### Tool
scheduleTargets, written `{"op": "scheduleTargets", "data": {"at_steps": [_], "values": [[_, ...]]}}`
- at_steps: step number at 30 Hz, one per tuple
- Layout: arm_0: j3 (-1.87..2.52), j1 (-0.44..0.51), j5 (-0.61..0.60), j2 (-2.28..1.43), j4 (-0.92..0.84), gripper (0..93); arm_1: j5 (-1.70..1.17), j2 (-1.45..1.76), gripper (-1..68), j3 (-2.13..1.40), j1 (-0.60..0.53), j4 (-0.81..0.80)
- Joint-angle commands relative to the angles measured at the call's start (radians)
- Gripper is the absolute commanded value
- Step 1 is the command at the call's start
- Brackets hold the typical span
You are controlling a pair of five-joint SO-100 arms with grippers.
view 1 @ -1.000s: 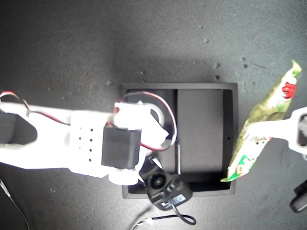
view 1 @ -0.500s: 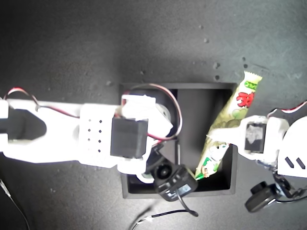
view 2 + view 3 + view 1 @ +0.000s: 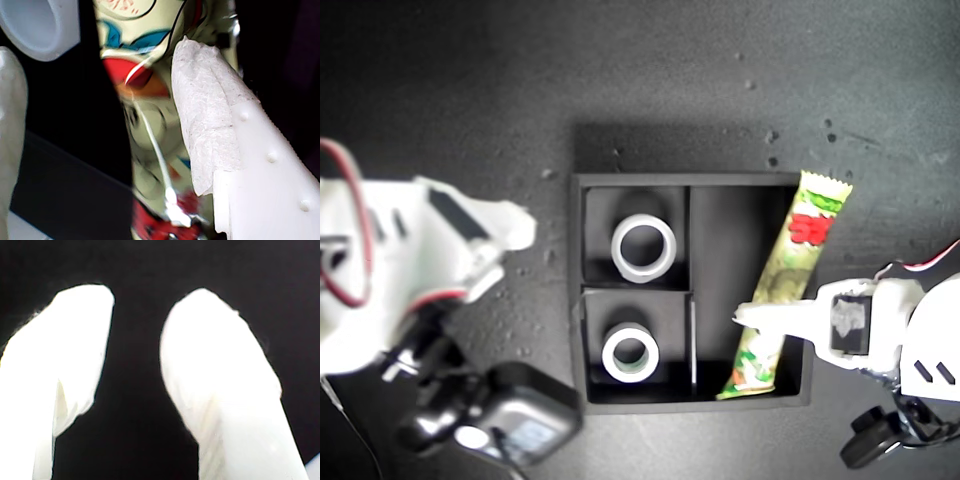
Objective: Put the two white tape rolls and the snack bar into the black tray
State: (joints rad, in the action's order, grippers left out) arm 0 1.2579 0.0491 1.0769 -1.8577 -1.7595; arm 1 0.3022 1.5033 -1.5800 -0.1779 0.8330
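My first gripper (image 3: 748,316) clamps the snack bar (image 3: 782,286), which slants with its top end over the tray (image 3: 800,392) wall, so release may leave it propped; both rolls (image 3: 643,247) sit in small compartments; my second gripper (image 3: 135,370) empty, jaws apart.

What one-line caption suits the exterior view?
Two tape rolls fill the black tray's small compartments; my first gripper lowers the snack bar.

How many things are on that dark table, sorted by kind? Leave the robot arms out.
White tape rolls: 2, one in each small compartment, the other nearer the exterior view's bottom
Snack bar: 1
Black tray: 1
Total: 4
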Motion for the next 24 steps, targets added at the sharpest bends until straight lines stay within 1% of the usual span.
{"op": "scheduleTargets", "data": {"at_steps": [1, 4, 7, 10, 12, 13, 15, 16, 17, 19, 20, 22, 24], "values": [[0.325, -0.012, 0.044, -0.291, 0.097, 0.2, 0.002, 0.025, 30.3, 0.103, 0.031, 0.092], [0.560, 0.002, 0.075, -0.465, 0.186, 0.1, 0.003, 0.026, 34.9, 0.183, 0.048, 0.172], [0.755, 0.041, 0.101, -0.580, 0.304, 0.1, 0.046, 0.026, 34.5, 0.314, 0.058, 0.276], [0.897, 0.072, 0.117, -0.618, 0.416, 0.1, 0.192, 0.031, 23.7, 0.483, 0.089, 0.423], [0.974, 0.087, 0.124, -0.620, 0.485, 0.1, 0.362, 0.063, 18.4, 0.572, 0.115, 0.525], [1.006, 0.094, 0.132, -0.620, 0.505, 0.1, 0.445, 0.100, 16.4, 0.591, 0.121, 0.565], [1.081, 0.100, 0.152, -0.634, 0.532, 0.1, 0.614, 0.209, 10.1, 0.588, 0.124, 0.649], [1.123, 0.101, 0.160, -0.653, 0.554, 0.1, 0.686, 0.275, 7.6, 0.557, 0.123, 0.686], [1.166, 0.106, 0.170, -0.678, 0.578, 0.1, 0.744, 0.357, 7.1, 0.495, 0.121, 0.703], [1.233, 0.120, 0.190, -0.719, 0.611, 0.1, 0.836, 0.561, 5.7, 0.301, 0.120, 0.690], [1.258, 0.127, 0.199, -0.735, 0.620, 0.1, 0.887, 0.681, 4.5, 0.170, 0.127, 0.666], [1.301, 0.143, 0.222, -0.758, 0.627, 0.0, 0.959, 0.959, -0.1, -0.138, 0.149, 0.563], [1.341, 0.153, 0.239, -0.776, 0.643, 0.0, 1.002, 1.239, -0.3, -0.419, 0.176, 0.494]]}}
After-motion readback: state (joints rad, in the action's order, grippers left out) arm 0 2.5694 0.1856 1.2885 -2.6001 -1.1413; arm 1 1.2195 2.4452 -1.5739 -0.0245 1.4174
